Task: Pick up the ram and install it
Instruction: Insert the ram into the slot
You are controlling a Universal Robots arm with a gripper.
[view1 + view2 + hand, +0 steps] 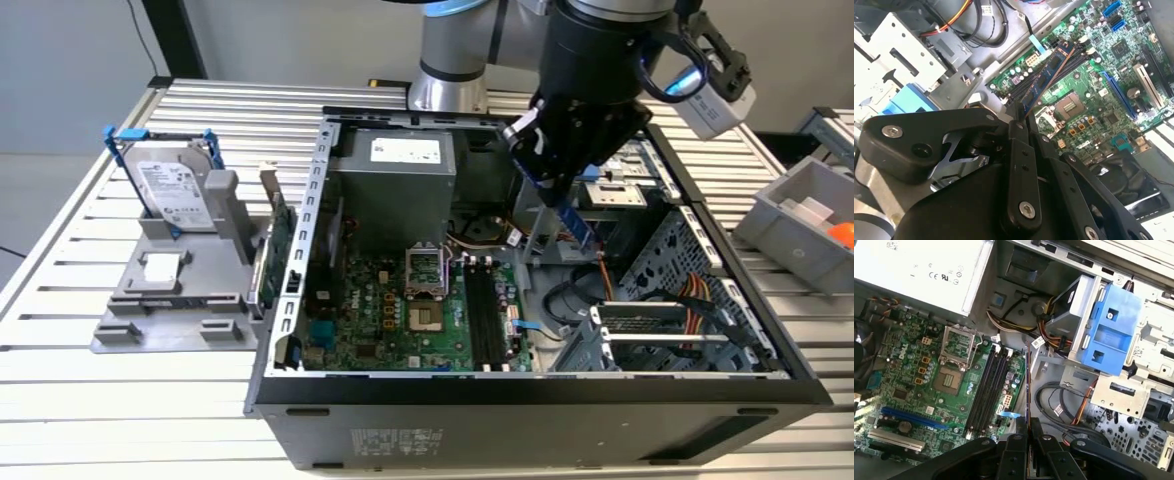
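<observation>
- Black jaws clamped on a thin green-and-blue ram stick (1050, 74), gripping it by one end; the stick is edge-on in the first wrist view (1027, 382).
- Ram stick (578, 225) hangs raised inside the open black desktop computer case (534, 425), towards the exterior view's right of the board.
- Long black memory slots (988, 386) on the green motherboard (380, 315) lie just beside the stick's line; stick not seated.
- Grey metal power supply box (394, 175) at the case's far end.
- Blue plastic drive bracket (1111, 325) near the cables.
- Silver hard drive (174, 190) stands upright in a grey holder on the slatted metal surface (134, 400), at the exterior view's left.
</observation>
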